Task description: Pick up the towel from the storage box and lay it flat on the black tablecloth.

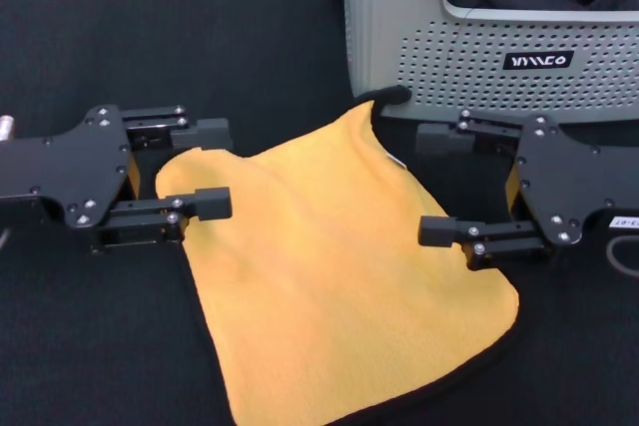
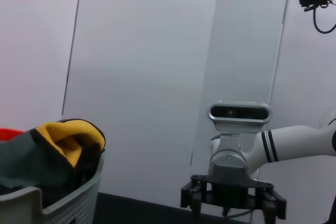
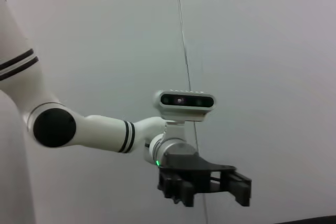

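Black tablecloth (image 1: 280, 57) covers the whole surface. Left end effector (image 1: 215, 169) sits low at the towel's left corner, fingers spread wide, one above the cloth edge and one over it, gripping nothing. Right end effector (image 1: 439, 185) sits at the towel's right edge, fingers likewise spread wide and empty. Towel (image 1: 339, 276) lies spread on the tablecloth between both end effectors, black trim visible along its near edge. Storage box (image 1: 479, 57) stands behind the towel's far corner, holding dark and yellow cloths.
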`<action>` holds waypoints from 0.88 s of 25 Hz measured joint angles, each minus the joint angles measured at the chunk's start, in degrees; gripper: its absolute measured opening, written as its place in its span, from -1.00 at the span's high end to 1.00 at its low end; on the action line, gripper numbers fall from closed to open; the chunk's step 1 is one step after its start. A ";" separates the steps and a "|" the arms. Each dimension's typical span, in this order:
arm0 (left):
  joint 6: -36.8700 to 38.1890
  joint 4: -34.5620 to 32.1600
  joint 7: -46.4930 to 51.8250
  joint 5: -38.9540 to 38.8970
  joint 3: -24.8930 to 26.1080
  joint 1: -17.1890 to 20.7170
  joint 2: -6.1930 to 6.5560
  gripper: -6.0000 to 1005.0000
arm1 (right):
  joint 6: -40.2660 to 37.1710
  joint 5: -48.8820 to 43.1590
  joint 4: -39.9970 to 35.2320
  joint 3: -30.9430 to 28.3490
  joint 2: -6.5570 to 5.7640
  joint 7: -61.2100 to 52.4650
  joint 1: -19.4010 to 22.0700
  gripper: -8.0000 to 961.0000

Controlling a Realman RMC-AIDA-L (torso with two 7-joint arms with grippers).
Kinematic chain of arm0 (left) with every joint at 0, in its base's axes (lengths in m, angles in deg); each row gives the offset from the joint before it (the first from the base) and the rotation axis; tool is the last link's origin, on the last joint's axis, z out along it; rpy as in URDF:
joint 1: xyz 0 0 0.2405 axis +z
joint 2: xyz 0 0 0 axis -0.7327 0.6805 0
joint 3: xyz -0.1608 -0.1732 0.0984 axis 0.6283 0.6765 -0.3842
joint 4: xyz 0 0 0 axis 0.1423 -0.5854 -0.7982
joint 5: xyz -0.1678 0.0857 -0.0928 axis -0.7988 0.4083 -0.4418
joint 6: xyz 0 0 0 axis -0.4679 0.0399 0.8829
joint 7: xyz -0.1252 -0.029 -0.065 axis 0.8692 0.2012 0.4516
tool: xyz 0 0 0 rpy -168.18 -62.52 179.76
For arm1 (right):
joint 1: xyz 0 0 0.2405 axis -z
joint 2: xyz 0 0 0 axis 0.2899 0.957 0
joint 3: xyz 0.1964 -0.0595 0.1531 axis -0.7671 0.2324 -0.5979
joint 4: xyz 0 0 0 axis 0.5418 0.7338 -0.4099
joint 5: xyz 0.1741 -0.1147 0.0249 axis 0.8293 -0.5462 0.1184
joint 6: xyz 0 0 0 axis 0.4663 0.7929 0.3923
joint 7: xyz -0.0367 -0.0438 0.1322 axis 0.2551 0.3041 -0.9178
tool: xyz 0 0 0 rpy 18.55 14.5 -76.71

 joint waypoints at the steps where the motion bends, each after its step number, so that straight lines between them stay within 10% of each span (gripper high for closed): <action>1: 0.00 0.33 -0.18 0.07 0.11 -0.01 0.13 -0.30 | 0.00 0.09 0.05 0.20 0.03 -0.18 -0.08 -0.69; 22: 0.45 1.11 -0.86 0.94 0.27 0.03 0.11 -0.30 | -0.28 1.63 1.76 1.95 0.08 -0.27 -0.16 -0.69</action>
